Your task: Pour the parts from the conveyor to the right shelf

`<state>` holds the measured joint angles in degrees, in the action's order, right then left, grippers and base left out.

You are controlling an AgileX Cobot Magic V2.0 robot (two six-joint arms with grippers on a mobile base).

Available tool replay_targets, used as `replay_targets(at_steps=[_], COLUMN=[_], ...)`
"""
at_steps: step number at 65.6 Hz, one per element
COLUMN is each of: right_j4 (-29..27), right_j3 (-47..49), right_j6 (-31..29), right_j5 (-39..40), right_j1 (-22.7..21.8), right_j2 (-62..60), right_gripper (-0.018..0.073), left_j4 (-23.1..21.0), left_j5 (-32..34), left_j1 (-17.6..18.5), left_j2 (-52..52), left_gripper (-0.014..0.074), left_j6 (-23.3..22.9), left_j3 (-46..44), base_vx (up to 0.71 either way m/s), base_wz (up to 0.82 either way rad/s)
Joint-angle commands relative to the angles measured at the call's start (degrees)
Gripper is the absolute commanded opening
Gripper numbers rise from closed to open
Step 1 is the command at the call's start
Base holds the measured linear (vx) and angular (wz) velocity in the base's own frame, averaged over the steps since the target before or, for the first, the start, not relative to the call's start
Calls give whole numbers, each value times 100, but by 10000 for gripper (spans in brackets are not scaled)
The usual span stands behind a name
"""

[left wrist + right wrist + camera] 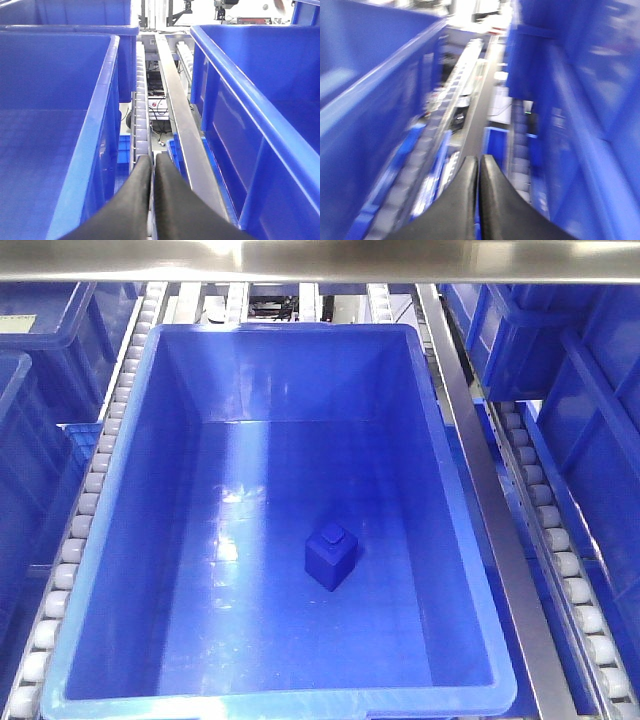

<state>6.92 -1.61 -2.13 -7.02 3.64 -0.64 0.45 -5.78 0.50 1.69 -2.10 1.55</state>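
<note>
A small blue cube with a stud on top, the part (331, 555), lies on the floor of a large blue bin (120, 540) on the middle roller rails (95, 480). No gripper shows in the front view. My left gripper (153, 159) is shut with nothing between its black fingers, above a roller rail (141, 100) between two blue bins. My right gripper (479, 159) is shut and empty too, in a blurred gap between bin walls.
More blue bins flank the central one: left (30, 330) and right (570, 350). A steel beam (320, 258) crosses above the rollers. A steel rail (490, 510) runs along the bin's right side. Cables and equipment (157, 107) show below the rollers.
</note>
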Motion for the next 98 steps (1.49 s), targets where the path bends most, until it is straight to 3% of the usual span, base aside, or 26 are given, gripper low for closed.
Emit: replay_targets(at_steps=[1, 7, 98], right_j4=[70, 70, 70], right_j3=[-51, -51, -51], right_j6=[244, 338, 384], right_j5=[533, 620, 608], right_j1=[-355, -510, -504], right_j2=[-71, -71, -71], right_gripper=[-8, -8, -8], left_j4=[-45, -45, -45], left_j5=[451, 451, 451], left_j1=[31, 31, 31], left_j2=[91, 91, 91], left_gripper=[-6, -6, -6], left_j6=[-49, -49, -49], left_j3=[-112, -112, -112], base_vx=[0, 0, 0], base_wz=[0, 0, 0])
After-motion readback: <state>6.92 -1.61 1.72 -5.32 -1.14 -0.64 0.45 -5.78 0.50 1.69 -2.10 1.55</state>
